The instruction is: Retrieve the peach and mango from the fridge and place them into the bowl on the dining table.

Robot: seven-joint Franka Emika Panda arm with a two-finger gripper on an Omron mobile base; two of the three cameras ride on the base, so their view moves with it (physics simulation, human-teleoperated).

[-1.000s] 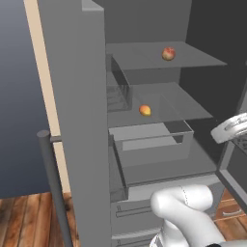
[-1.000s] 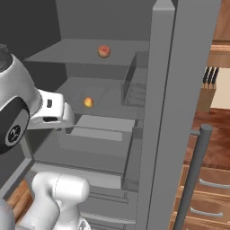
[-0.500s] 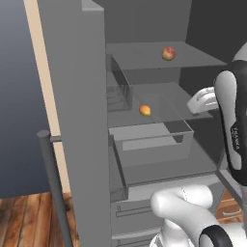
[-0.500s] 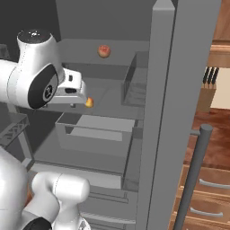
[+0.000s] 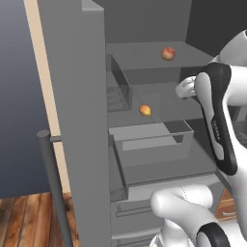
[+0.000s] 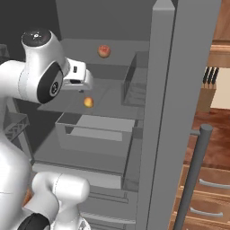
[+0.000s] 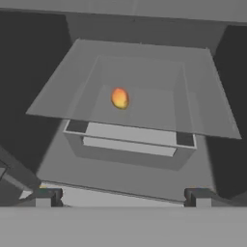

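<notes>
Two fruits sit in the fridge (image 5: pixel 72 96), one on each of two shelves. The mango (image 5: pixel 144 110) lies on the lower glass shelf (image 7: pixel 144 108), near its middle and above a clear drawer (image 5: pixel 154 140). The peach (image 5: pixel 168 53) rests on the upper shelf (image 5: pixel 144 50), farther back and to the right in the left base view. Several drawers show below the lower shelf; nothing can be seen in the clear one. A wire rack (image 6: pixel 134 90) hangs at each side of the shelves. The tool (image 7: pixel 120 198) is out in front of the lower shelf, well short of the mango, its two fingertips (image 7: pixel 46 197) spread wide apart and holding nothing. One long bar handle (image 5: pixel 53 188) stands on each of the two open doors.
</notes>
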